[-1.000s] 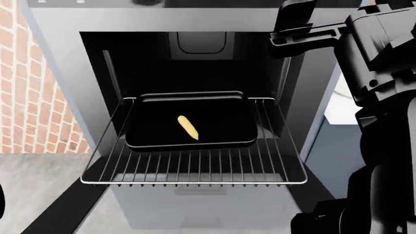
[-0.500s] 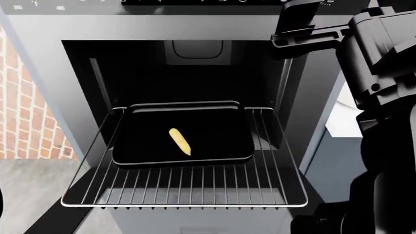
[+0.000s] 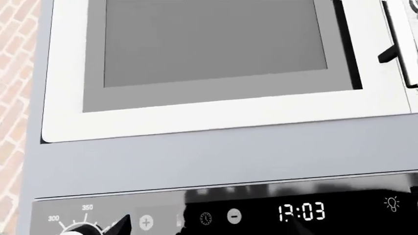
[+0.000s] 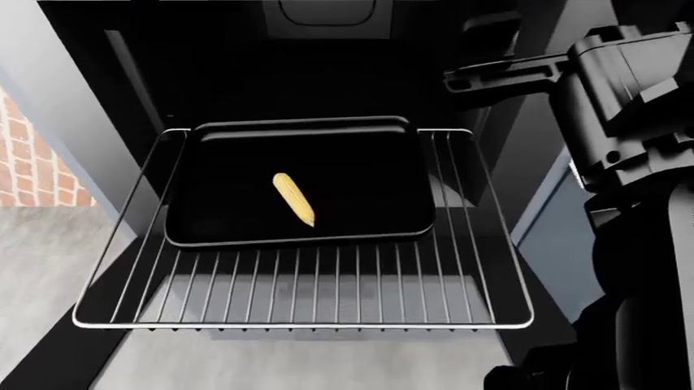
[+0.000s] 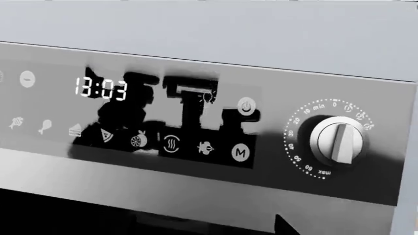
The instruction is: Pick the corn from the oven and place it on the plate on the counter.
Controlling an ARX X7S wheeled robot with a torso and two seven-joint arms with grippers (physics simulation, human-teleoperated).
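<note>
The corn, a small yellow cob, lies on the black baking tray. The tray rests on the silver wire rack, which is pulled out of the open oven. My right gripper hangs high at the right of the cavity mouth, well above and to the right of the corn. It looks open and holds nothing. In its wrist view one dark fingertip shows below the oven's control panel. My left gripper is outside the head view. The plate and the counter are out of view.
The left wrist view faces a white-framed appliance door above the clock panel. A brick wall stands left of the oven. My right arm fills the right side. The dropped oven door edge runs at the lower left.
The head view has dropped and moved closer, so the control panel has left the top and the rack looks larger. The corn stays in place on the tray. The right gripper keeps its place.
</note>
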